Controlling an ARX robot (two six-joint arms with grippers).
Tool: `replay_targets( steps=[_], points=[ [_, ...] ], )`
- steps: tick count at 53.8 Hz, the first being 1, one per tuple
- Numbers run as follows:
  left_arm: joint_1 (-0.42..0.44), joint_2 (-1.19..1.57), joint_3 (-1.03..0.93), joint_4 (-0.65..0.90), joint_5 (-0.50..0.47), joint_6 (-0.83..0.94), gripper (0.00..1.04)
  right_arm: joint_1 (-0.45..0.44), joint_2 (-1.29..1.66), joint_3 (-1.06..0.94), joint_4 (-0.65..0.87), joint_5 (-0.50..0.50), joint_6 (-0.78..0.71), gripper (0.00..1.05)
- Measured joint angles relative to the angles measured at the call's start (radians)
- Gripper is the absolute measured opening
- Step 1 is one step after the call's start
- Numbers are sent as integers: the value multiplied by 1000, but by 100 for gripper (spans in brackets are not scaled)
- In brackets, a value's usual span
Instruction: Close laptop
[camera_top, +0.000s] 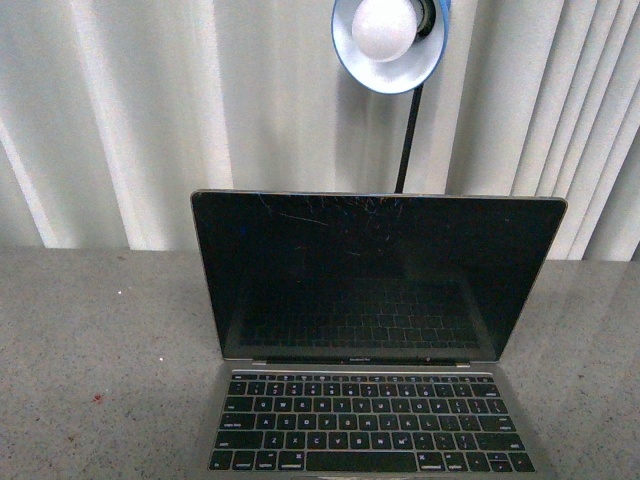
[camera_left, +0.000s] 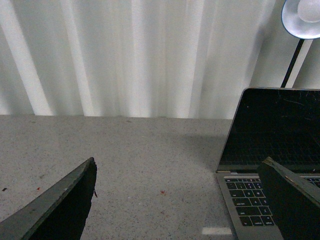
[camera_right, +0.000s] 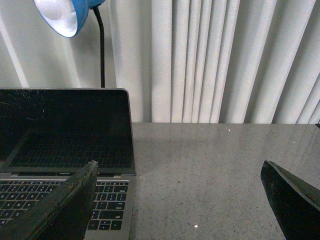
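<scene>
The laptop (camera_top: 375, 330) stands open on the grey table, its scratched black screen upright and facing me, its black keys at the front edge of the front view. Neither arm shows in the front view. In the left wrist view the laptop (camera_left: 267, 150) lies to one side; my left gripper (camera_left: 182, 200) is open and empty over bare table beside the laptop's left edge. In the right wrist view the laptop (camera_right: 65, 145) shows too; my right gripper (camera_right: 180, 200) is open and empty beside its right edge.
A blue desk lamp (camera_top: 390, 40) on a black stem stands behind the laptop's screen. White pleated curtains (camera_top: 150, 110) close off the back. The speckled grey table (camera_top: 90, 340) spreads to both sides of the laptop.
</scene>
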Motion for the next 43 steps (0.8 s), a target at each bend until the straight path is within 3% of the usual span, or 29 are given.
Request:
replay_targets(
  steps=[43],
  points=[
    [0,0,0,0,0,0,98,0,0,0,0,0,0,97]
  ],
)
